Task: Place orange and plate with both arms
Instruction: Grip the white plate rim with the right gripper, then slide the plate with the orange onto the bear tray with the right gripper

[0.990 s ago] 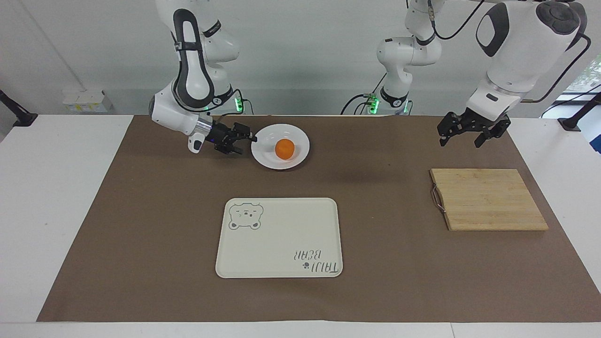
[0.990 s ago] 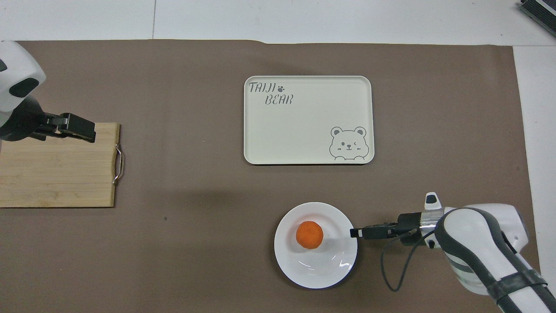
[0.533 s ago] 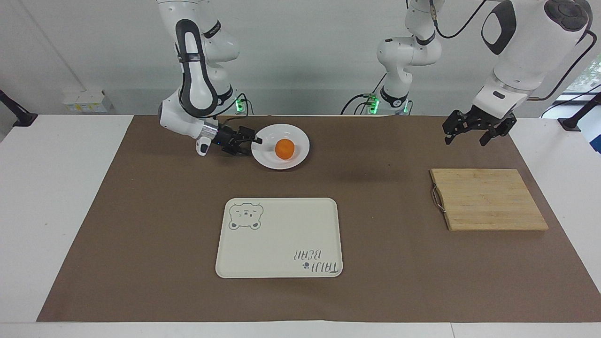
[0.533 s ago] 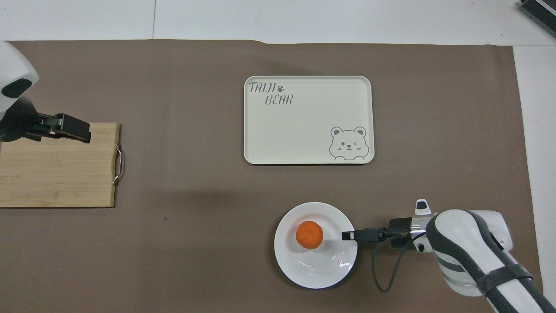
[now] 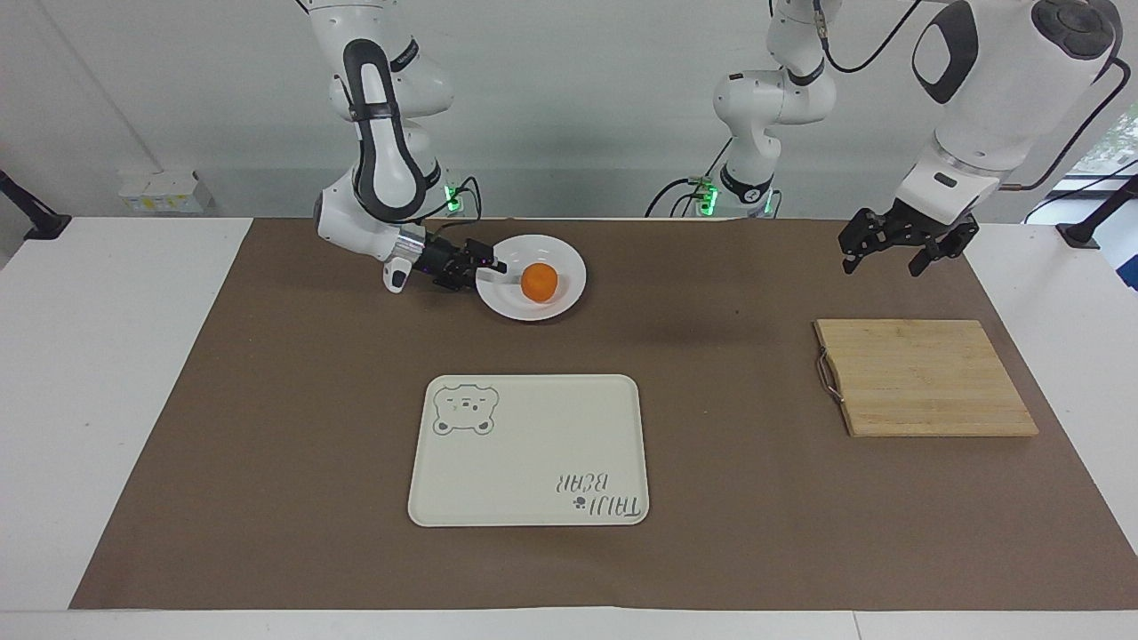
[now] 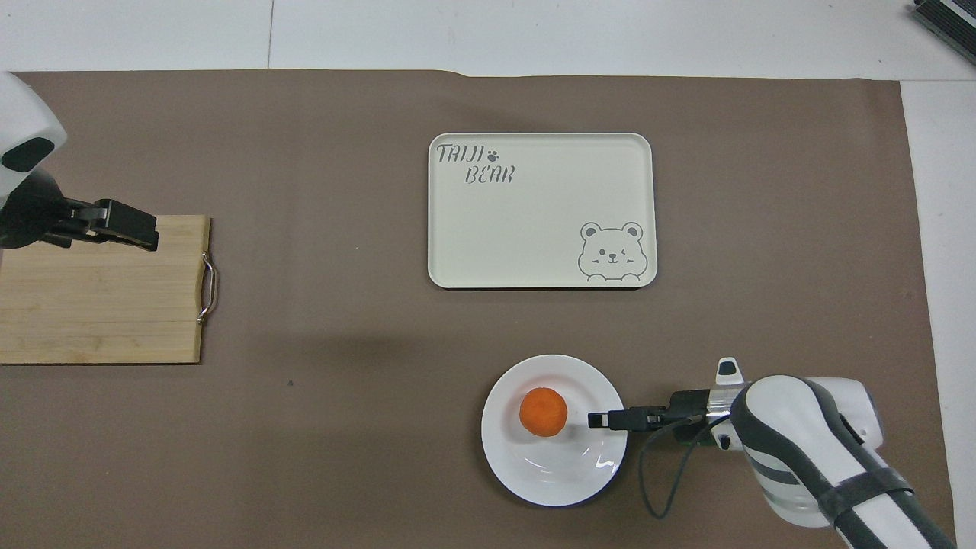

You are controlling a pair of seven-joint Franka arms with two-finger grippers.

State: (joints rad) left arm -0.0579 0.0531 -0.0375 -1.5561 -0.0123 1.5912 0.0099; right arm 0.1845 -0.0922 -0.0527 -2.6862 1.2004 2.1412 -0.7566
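Right gripper (image 5: 487, 267) low at the plate (image 5: 569, 289) rim, fingers astride the edge, grip not confirmed. Pinch squarely, lift level to keep the orange (image 5: 539, 282) from rolling. Left gripper (image 5: 898, 249) waiting spread above the board (image 5: 925, 378).

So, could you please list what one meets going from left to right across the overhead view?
Left gripper over the cutting board → tray → orange on the plate → right gripper at the plate's rim.

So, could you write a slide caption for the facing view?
Right gripper reaches over the rim of the plate holding the orange; left gripper waits near the cutting board.
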